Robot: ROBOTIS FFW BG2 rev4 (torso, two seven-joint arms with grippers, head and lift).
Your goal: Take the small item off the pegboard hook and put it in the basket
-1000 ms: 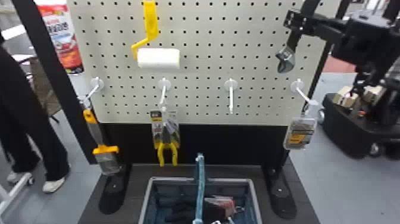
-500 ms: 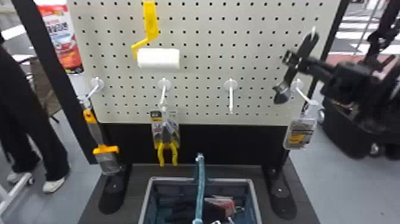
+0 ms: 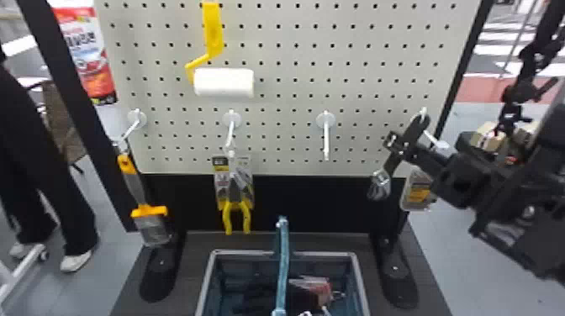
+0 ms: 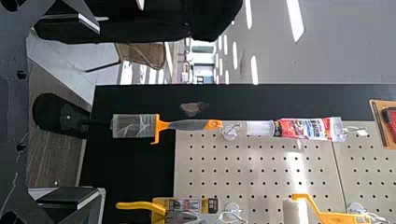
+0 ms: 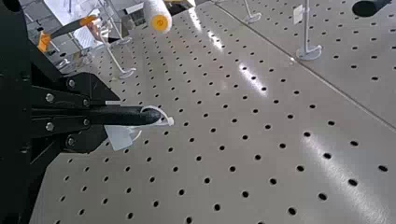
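- Adjustable wrench (image 3: 381, 178), silver-headed with a black handle, slanted in the right claw (image 3: 397, 147), black and flat-fingered, closed narrowly around its handle.
- Perforated, pale pegboard (image 3: 286, 143) stood behind it.
- Rectangular blue plastic basket (image 3: 248, 252), grey-rimmed, sat below the pegboard.
- Left claw (image 4: 99, 112), black too, stood wide.

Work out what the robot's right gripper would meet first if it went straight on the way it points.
Probably the pale grey, hole-punched pegboard; depth is unclear, and the right gripper holds a black-handled metal wrench.
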